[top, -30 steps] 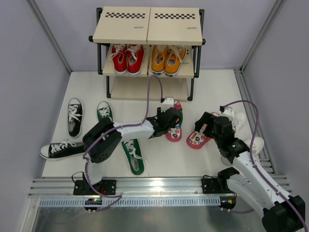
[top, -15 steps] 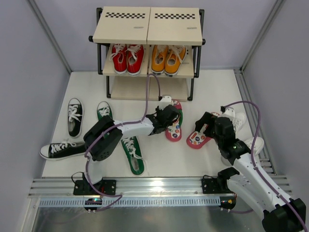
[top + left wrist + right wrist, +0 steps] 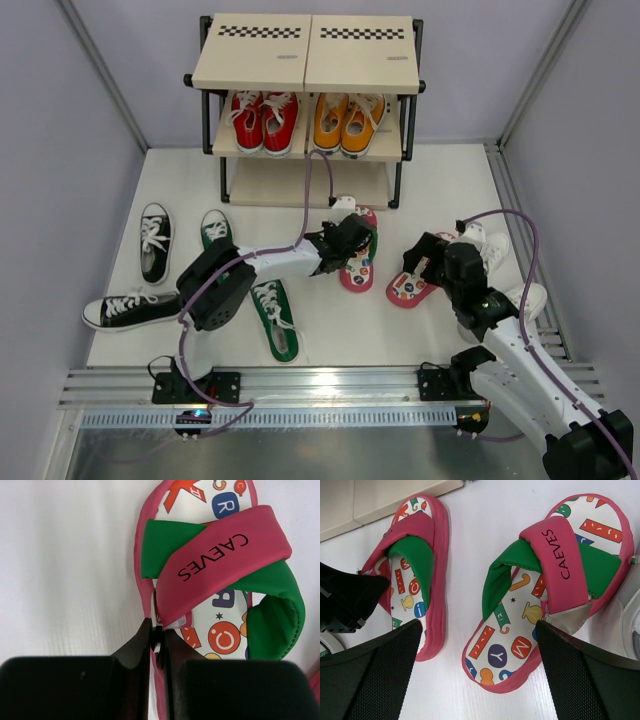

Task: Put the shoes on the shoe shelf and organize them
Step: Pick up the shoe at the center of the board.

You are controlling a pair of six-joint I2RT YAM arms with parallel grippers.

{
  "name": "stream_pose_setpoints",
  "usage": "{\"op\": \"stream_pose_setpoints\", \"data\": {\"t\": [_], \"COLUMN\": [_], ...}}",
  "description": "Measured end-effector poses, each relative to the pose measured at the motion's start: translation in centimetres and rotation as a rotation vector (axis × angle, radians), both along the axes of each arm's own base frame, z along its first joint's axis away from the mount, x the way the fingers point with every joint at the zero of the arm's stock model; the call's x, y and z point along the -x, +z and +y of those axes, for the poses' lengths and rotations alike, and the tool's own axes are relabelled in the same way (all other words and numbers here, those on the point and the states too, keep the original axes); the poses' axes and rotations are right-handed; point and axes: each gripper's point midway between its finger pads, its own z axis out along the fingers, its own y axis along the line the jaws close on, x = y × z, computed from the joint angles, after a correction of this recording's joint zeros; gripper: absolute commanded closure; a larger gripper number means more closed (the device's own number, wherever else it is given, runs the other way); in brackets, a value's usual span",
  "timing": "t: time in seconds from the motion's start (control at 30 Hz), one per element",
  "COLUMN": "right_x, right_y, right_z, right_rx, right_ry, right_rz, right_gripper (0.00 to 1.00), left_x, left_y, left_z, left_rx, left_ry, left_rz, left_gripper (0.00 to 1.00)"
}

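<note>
Before the shoe shelf point(image 3: 305, 60), just in front of its lowest board, right of middle: one pink flip-flop point(image 3: 220, 565), sole down.
Left pincer point(image 3: 156, 635): jaws pinched together on the sandal's side rim, at the root of the crossed strap.
Step in hand, by judgement: securing the grip for pick-up.
Next move calls for a clean lift, then carriage a short way left to the floor before the shelf.
Second flip-flop point(image 3: 545, 580): farther right of the shelf, beneath the right pincer point(image 3: 479, 624), whose jaws are spread wide, holding nothing.
</note>
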Motion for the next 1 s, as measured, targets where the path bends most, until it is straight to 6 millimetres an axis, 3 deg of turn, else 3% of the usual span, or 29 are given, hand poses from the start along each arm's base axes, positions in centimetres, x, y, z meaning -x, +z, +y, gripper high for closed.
{"op": "stream_pose_setpoints", "data": {"t": [0.1, 0.3, 0.57, 0.77, 1.0], "right_x": [0.1, 0.3, 0.4, 0.5, 0.4], "right_y": [-0.1, -0.7, -0.9, -0.7, -1.0], "right_z": [0.1, 0.3, 0.9, 1.1, 1.7], "right_rx": [-0.001, -0.011, -0.028, -0.036, -0.047], "right_ry": [0.004, 0.017, 0.045, 0.053, 0.077], "right_rz": [0.004, 0.018, 0.026, 0.018, 0.030], "right_gripper": [0.01, 0.01, 0.00, 0.01, 0.00], "left_x": [0.0, 1.2, 0.8, 1.4, 0.5], "left_y": [0.1, 1.2, 2.6, 3.4, 5.5], "left_z": [0.7, 4.3, 7.3, 11.6, 14.5], "left_rx": [-0.010, -0.043, -0.039, -0.061, -0.020], "left_ry": [-0.007, -0.023, 0.010, 0.052, 0.066], "left_rz": [0.000, -0.004, -0.027, -0.071, -0.163], "left_gripper": [1.00, 1.00, 1.00, 1.00, 1.00]}}
